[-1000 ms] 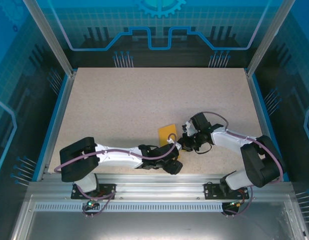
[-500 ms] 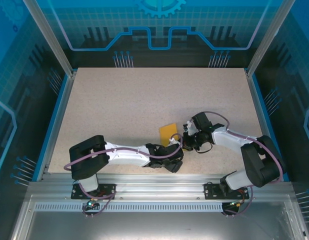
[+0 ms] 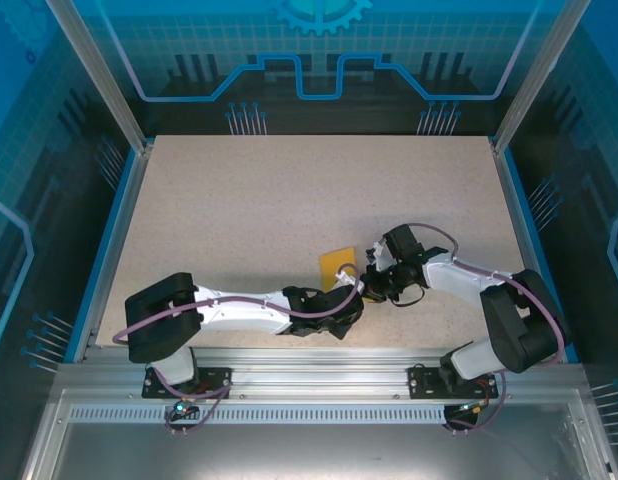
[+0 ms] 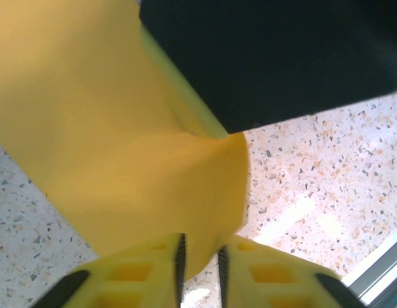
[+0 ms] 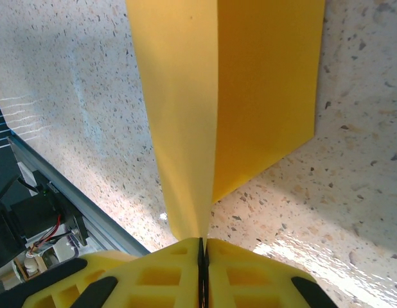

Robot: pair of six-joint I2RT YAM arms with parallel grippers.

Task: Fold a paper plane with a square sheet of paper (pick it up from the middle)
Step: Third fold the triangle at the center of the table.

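Square sheet of paper (image 5: 250,83), orange-yellow and doubled over along a crease, stands up out of the right claw (image 5: 203,242). This claw's yellow fingers (image 5: 153,273) are pressed together on the folded edge, with no gap showing between them. From that pinch the two layers fan away ahead of the claw, one leaf pale and lit, the other deeper in colour. The deeper leaf's lower corner comes down close to the speckled surface (image 5: 352,192) (a soft shadow lies right beside it). Off to this claw's left runs a metal rail (image 5: 76,205).

The left claw (image 4: 200,250) has its fingers (image 4: 131,282) a narrow slit apart. The sheet's rounded lower edge dips into the mouth of that slit, and a sliver of surface shows through below it. Whether either finger touches the paper I cannot tell. Ahead of this claw the sheet bulges broad and close, and a black blurred body (image 4: 282,58) overlaps it up and to the right.

From above, the two claws sit nose to nose near the surface's front edge, with the paper leaning just beyond their tips.
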